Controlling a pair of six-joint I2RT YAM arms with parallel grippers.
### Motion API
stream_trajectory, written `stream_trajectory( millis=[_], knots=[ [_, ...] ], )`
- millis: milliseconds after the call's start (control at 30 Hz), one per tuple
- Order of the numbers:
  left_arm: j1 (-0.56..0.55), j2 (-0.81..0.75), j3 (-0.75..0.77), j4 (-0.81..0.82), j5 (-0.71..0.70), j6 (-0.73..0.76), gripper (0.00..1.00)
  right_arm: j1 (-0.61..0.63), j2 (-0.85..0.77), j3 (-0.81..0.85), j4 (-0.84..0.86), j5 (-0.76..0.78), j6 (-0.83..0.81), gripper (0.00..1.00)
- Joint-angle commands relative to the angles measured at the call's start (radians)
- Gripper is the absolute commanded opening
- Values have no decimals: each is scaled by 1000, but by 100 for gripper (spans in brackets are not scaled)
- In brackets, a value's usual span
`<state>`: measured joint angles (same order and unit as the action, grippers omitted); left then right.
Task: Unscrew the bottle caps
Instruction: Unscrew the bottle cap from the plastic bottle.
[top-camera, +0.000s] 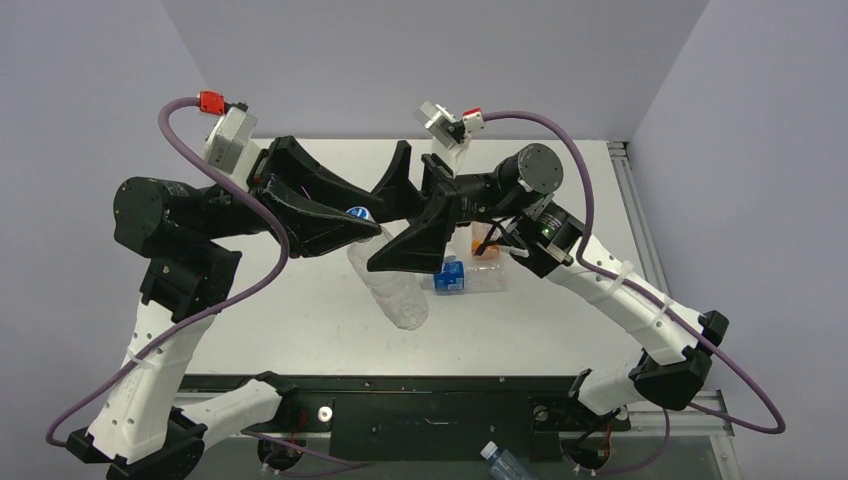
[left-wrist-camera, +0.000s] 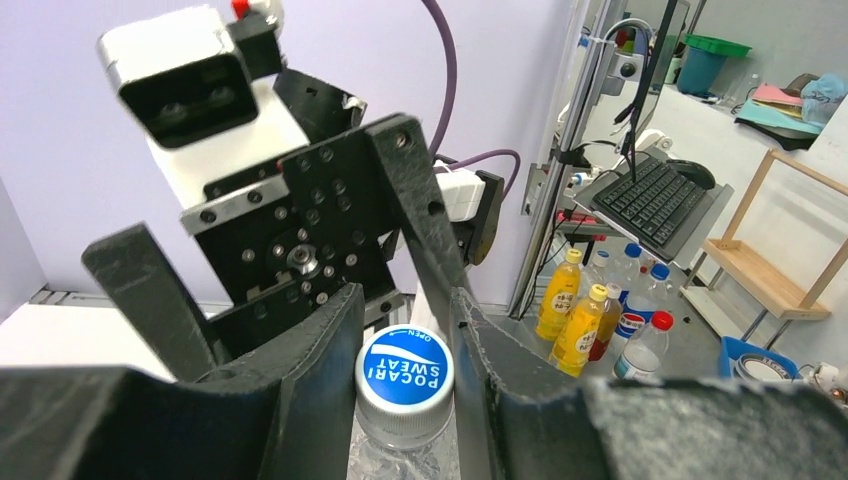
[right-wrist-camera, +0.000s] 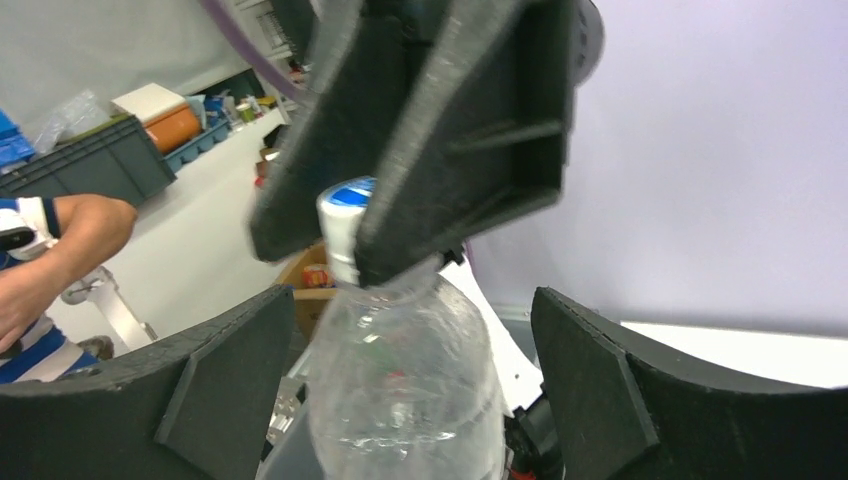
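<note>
Left tool (left-wrist-camera: 405, 320) is clamping the Pocari Sweat cap (left-wrist-camera: 404, 372); right tool (right-wrist-camera: 412, 300) is gaping wide, straddling the bottle body (right-wrist-camera: 400, 400) below.

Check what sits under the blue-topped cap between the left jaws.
Below the cap are the neck and the clear, dented body of a plastic bottle. The cap covers the bottle's mouth and threads, so they cannot be seen.

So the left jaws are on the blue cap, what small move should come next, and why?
Probably close the right gripper on the clear bottle. Its jaws stand wide open on either side of the body, not touching it, while the left gripper pinches the blue cap. Without that hold, a twist would likely just spin the bottle.
</note>
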<state>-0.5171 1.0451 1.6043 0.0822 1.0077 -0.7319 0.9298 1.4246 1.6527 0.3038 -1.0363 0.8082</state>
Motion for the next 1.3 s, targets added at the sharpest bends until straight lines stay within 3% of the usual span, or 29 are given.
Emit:
stream_trajectory(
  millis=[0,100,267,367,467,567,767,1100,1267],
  knots=[
    [0,-3,39,11,-2,14,0,-5,-40,35,-204,67,-175,82],
    [0,-1,39,9,-6,20,0,-5,-51,41,-241,99,-212,74],
    [0,1,38,7,-13,27,0,-4,-48,57,-232,109,-201,48],
    [0,1,31,5,-18,34,0,-2,-46,53,-168,96,-169,44],
    [0,1,32,3,-22,46,0,2,-47,24,-34,76,-86,51],
    [0,1,30,1,-27,54,0,2,-51,-26,117,56,16,72],
    [0,-3,28,1,-36,68,0,12,-51,-67,243,70,96,78],
    [6,-7,33,3,-40,70,0,44,-39,-89,174,29,52,82],
    [7,-3,44,-1,-49,70,0,62,-40,-18,-89,102,-136,79]
  ],
)
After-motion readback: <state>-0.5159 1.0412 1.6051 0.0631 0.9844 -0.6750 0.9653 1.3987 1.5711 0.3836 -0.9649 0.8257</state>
